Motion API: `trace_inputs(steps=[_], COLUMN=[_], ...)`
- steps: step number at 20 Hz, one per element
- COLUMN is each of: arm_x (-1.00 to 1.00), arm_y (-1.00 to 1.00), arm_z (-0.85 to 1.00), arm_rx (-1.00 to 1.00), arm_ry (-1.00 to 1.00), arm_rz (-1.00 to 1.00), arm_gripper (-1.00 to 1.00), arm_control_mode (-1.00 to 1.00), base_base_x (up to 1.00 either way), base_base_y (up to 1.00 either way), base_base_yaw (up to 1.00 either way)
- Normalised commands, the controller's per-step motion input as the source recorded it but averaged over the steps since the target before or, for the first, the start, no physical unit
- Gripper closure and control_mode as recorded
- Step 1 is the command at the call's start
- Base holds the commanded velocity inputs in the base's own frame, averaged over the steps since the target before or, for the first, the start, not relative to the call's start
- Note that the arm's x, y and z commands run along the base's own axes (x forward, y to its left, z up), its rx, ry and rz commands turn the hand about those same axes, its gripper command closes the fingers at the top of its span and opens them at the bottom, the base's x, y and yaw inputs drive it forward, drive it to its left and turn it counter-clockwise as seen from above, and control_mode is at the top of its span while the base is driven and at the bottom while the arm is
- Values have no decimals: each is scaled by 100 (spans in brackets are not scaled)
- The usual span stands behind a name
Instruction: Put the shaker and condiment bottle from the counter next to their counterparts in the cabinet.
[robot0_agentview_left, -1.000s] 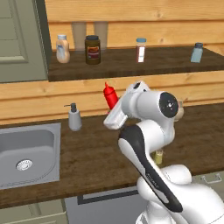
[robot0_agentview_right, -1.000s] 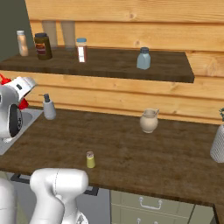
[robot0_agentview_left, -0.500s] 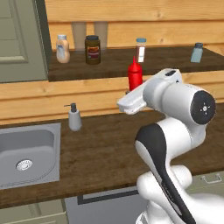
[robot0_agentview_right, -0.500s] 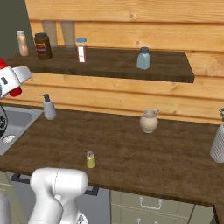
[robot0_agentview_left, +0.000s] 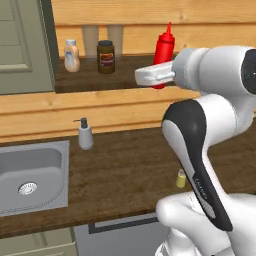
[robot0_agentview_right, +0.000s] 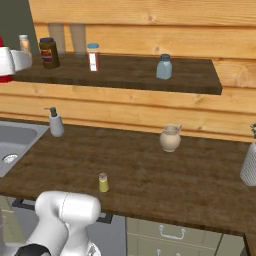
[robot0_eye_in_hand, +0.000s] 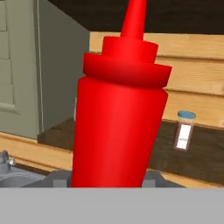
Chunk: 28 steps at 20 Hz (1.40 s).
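Wood-panelled kitchen wall with the cabinet door shut on the left and its dark shelf board running across, above the long brown counter and its steel sink. The arm's gripper is up at shelf height and it's clamped on the condiment bottle, holding it upright by the lower body, nozzle pointing up, just in front of the shelf edge and well to the right of the peach bottle and the dark brown jar. I'd guess that squeeze bottle is light and a bit squishy, smooth plastic, so a low grip on the wide body seems the right call; pinching hard near the tapered shoulder looks like it'd slip. The pale blue shaker sits further along the shelf. Smallest of all, the shaker is on the counter near the front edge: tiny, stiff, probably weighs nothing, easy to knock over, so grab it around the middle from above.
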Motion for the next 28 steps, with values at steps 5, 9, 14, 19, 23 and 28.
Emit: trace_inputs(steps=[5, 9, 14, 19, 23, 28], arm_x=[35, 63, 73, 50, 39, 62], arm_y=[31, 5, 3, 39, 41, 9], arm_z=[-8, -1, -36, -41, -2, 0], arm_rx=[9, 21, 10, -5, -4, 5], arm_ry=[0, 4, 11, 1, 0, 10], arm_rz=[4, 0, 1, 0, 0, 0], arm_gripper=[100, 100, 100, 100, 100, 100], arm_control_mode=[-100, -100, -100, -100, -100, -100], base_base_x=[0, 0, 0, 0, 0, 0], base_base_y=[0, 0, 0, 0, 0, 0], base_base_yaw=[0, 0, 0, 0, 0, 0])
